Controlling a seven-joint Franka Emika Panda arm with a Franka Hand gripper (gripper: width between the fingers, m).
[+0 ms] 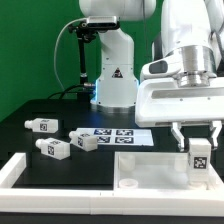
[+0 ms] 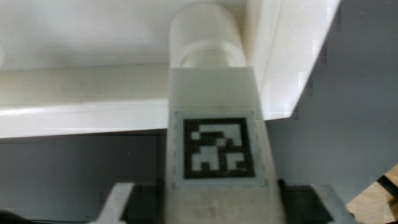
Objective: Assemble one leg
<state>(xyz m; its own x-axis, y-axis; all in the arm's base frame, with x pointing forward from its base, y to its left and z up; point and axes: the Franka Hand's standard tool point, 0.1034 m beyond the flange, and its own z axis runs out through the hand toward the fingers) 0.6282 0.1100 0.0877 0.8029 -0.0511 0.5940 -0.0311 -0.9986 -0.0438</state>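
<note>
black table [image 1: 12, 135], green backdrop [image 1: 30, 50], gripper [image 1: 197, 146] clasping leg [image 1: 199, 162]

A: Any txt or nos. to read?
B: None, no words, no digits. Only b/w square tags: one on leg [image 2: 217, 148], more on three loose legs [image 1: 54, 148], several on marker board [image 1: 112, 135].
A: Anything else?
B: Small dark triangle sign on robot base [image 1: 113, 72], too tiny to read.
</note>
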